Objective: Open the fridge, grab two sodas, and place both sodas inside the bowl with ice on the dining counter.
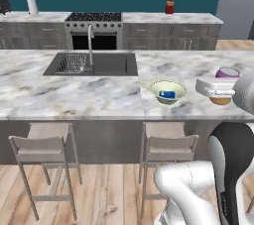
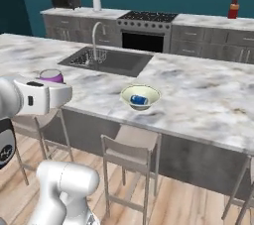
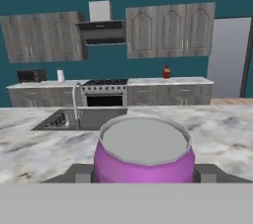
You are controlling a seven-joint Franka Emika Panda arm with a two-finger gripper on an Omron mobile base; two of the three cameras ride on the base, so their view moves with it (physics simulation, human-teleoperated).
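Observation:
My gripper (image 1: 221,89) is shut on the purple soda (image 1: 227,73), held upright just above the dining counter (image 1: 99,95) near its front edge. The can's orange lower band shows below the hand. In the hand view the purple soda (image 3: 143,154) sits between my fingertips (image 3: 81,172), top rim facing the camera. The pale bowl (image 1: 168,87) stands on the counter to the left of the gripper, apart from it, with the blue soda (image 1: 167,94) lying inside. From the right base view the bowl (image 2: 140,92) is right of the gripper (image 2: 52,92). Ice is too small to make out.
A dark inset sink (image 1: 92,64) with a tall faucet (image 1: 90,40) lies left of the bowl. Two stools (image 1: 44,149) stand under the counter's front edge. Behind are a stove (image 1: 94,28) and a red bottle (image 1: 169,6). A tall grey panel (image 1: 237,6), perhaps the fridge, stands back right.

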